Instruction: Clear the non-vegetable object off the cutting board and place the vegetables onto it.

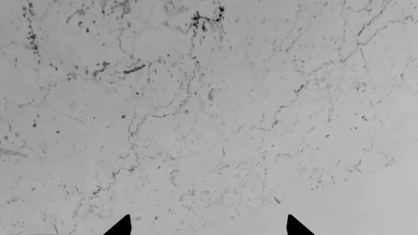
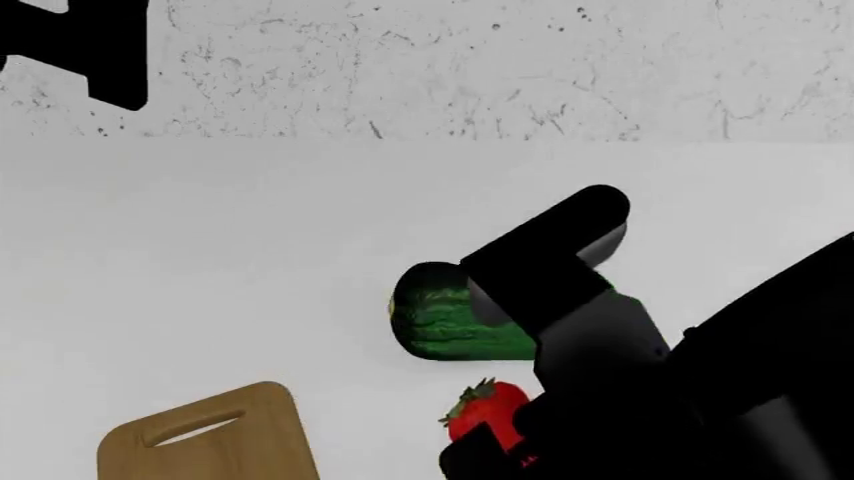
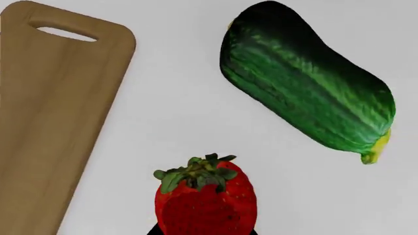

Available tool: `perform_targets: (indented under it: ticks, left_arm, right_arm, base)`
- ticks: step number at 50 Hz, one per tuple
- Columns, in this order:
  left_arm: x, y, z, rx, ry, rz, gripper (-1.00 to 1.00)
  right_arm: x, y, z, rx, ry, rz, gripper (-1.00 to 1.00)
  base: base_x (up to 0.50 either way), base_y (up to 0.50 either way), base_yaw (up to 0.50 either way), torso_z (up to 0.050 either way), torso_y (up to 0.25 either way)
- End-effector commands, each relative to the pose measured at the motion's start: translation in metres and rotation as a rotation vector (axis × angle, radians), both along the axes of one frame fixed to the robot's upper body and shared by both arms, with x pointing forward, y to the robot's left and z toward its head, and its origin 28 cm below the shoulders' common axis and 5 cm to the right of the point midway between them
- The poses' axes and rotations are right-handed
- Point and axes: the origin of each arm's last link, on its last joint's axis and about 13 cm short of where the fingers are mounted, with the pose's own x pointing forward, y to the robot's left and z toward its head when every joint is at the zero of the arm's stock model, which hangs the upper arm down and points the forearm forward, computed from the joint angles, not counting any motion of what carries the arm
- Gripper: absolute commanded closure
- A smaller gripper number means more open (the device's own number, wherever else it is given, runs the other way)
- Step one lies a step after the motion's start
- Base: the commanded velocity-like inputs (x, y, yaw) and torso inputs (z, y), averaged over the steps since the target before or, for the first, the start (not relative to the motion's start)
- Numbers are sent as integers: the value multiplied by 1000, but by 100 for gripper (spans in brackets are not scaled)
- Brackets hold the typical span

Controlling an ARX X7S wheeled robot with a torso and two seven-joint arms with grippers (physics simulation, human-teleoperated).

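Note:
My right gripper (image 3: 202, 232) is shut on the red strawberry (image 3: 205, 200), whose green cap points away from the wrist; only the edges of the black fingers show on either side of it. In the head view the strawberry (image 2: 483, 412) sits off the cutting board (image 2: 214, 440), to the right of the board and in front of the dark-green striped zucchini (image 2: 447, 318). The zucchini (image 3: 307, 88) lies on the white counter with its yellow tip away from the board (image 3: 52, 112). The board's visible part is bare. My left gripper (image 1: 209, 226) is open over marbled grey surface, with nothing between its fingertips.
My right arm (image 2: 641, 350) covers the zucchini's right end and the lower right of the head view. My left arm (image 2: 80, 40) shows as a black shape at the top left, by the speckled marble wall (image 2: 467, 70). The white counter (image 2: 200, 260) runs back to that wall.

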Motion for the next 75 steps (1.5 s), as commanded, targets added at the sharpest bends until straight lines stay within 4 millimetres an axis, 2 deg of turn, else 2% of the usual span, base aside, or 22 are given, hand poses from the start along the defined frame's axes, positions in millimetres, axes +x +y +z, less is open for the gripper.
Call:
perform_targets:
  ticks: [1, 18, 27, 38, 43, 44, 52, 62, 67, 70, 75]
  left_arm:
    - [2, -4, -2, -34, 4, -50, -100]
    - [1, -4, -1, -23, 4, -46, -100]
    - [2, -5, 3, -19, -1, -51, -100]
    - [1, -5, 3, -15, 0, -53, -100]
    - [0, -8, 2, -10, 3, -58, -100]
    - [0, -8, 1, -9, 3, -58, -100]
    - [-2, -8, 1, -6, 4, -57, -100]
    - [-4, -8, 4, -8, -2, -57, -100]
    - [-5, -8, 4, -11, -3, -60, -100]
    - [-5, -8, 4, -12, -2, -64, -100]
    - [-5, -8, 6, -12, -4, -67, -100]
  right_arm:
    - [1, -34, -5, -18, -34, -154, 100]
    - [18, -74, -2, -67, -54, -352, 100]
    - [22, -86, -5, -104, -45, -403, 100]
    - [23, -99, -19, -60, -45, -478, 100]
    - [24, -104, -33, -67, -17, -497, 100]
    - [25, -105, -35, -69, -15, -505, -100]
    - [27, -109, -44, -62, 3, -531, -100]
    - [22, -113, -38, -66, -19, -565, -100]
    - [16, -113, -22, -80, -42, -562, -100]
    - [11, -109, -2, -85, -92, -543, -100]
    - [2, -104, 11, -61, -140, -524, -100]
  base:
    - [0, 0, 0, 0, 0]
    - [0, 0, 0, 0, 0]
    - [0, 0, 0, 0, 0]
    - [0, 0, 0, 0, 0]
    - [0, 0, 0, 0, 0]
    - [0, 0, 0, 0, 0]
    - [0, 0, 0, 0, 0]
    - [0, 0, 0, 0, 0]
    - [0, 0, 0, 0, 0]
    - [0, 0, 0, 0, 0]
    - [0, 0, 0, 0, 0]
